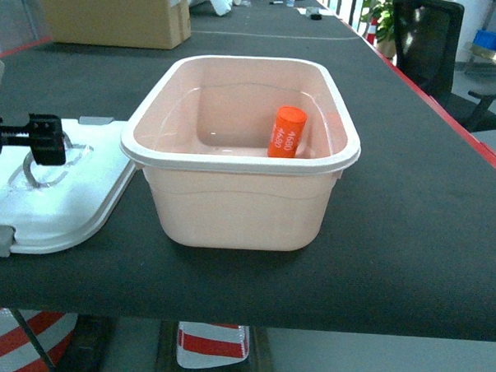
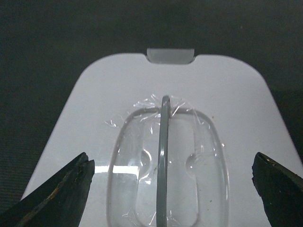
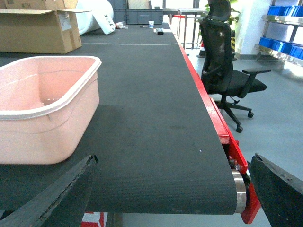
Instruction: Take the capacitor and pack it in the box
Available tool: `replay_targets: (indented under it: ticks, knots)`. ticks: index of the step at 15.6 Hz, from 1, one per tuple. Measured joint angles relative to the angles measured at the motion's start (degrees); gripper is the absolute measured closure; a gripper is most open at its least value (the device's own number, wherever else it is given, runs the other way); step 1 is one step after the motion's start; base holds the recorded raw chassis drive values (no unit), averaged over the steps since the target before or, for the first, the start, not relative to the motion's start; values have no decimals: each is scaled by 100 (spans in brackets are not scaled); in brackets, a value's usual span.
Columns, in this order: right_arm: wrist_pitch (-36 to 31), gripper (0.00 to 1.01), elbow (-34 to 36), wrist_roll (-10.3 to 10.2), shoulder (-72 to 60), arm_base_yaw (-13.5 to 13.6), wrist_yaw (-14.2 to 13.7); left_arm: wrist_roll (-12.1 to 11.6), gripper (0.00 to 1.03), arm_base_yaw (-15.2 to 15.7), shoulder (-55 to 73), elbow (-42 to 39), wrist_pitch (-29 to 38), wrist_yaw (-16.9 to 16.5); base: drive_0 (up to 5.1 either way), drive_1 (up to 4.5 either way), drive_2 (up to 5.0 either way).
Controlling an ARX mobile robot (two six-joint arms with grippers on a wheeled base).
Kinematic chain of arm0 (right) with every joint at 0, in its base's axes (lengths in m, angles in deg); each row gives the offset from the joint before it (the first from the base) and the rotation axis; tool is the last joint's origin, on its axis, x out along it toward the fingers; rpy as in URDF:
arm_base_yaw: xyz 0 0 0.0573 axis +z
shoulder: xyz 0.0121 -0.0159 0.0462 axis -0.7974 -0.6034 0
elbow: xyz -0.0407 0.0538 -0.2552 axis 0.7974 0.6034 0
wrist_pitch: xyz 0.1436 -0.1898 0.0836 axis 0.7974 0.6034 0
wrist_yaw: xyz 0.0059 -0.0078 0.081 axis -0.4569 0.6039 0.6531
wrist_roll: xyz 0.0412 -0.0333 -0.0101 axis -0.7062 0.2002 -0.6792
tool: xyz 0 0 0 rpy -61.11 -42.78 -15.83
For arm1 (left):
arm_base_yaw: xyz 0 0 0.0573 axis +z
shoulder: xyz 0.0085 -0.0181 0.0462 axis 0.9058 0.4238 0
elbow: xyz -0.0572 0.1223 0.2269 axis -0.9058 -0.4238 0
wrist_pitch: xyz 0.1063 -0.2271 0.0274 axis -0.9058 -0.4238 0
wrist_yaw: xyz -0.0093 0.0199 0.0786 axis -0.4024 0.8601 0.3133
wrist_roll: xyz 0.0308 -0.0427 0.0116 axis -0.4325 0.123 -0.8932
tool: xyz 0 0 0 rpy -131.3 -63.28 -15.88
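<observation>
Left wrist view: left gripper [image 2: 173,187] fingers [image 2: 64,189] spread wide apart, hovering over white lid [image 2: 94,94]. Grey handle [image 2: 162,156] stands upright between fingers, grey latch [image 2: 170,55] at 12 o'clock edge.

Right wrist view: right gripper [image 3: 165,194] fingers [image 3: 61,189] wide apart, holding nothing, above black belt [image 3: 151,109]. Pink box [image 3: 42,113] at 10 o'clock; office chair [image 3: 227,71] at 2 o'clock.

Head view: orange capacitor [image 1: 286,132] lies tilted inside box [image 1: 239,194], toward 3 o'clock wall. Lid [image 1: 66,203] flat on belt, touching box at 9 o'clock. Cardboard carton [image 1: 116,11] at 11 o'clock.
</observation>
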Motion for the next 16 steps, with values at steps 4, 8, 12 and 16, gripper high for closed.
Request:
replay_targets:
  ticks: [4,8,12,16]
  knots:
    - [0,3,0,0,0,0,0,-4,21,57,487,551,-385,-35,0,0,0]
    - [0,3,0,0,0,0,0,-131,60,50,610,603,-481,-13,0,0,0]
    - [0,3,0,0,0,0,0,-173,102,13,649,610,-459,-2,0,0,0]
    - [0,3,0,0,0,0,0,-138,101,-7,509,610,-568,37,0,0,0]
